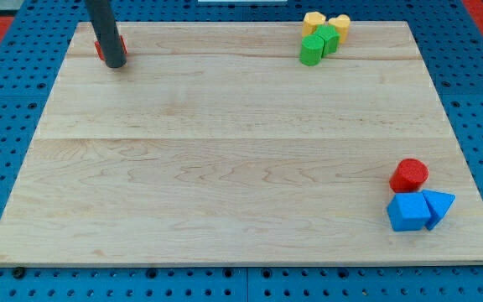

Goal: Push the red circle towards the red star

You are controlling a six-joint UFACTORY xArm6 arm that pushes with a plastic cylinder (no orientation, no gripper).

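The red circle (409,174) lies near the board's right edge, low in the view, just above two blue blocks. The red star (99,48) sits at the board's top left corner and is mostly hidden behind my rod; only small red edges show on both sides. My tip (114,63) rests on the board right in front of the red star, touching or almost touching it. The tip is far from the red circle, across the whole board.
A blue cube (407,212) and a blue triangle (438,205) sit together right below the red circle. Two yellow blocks (314,22) (339,24) and two green blocks (311,50) (328,39) cluster at the top right. The wooden board (225,151) lies on a blue pegboard.
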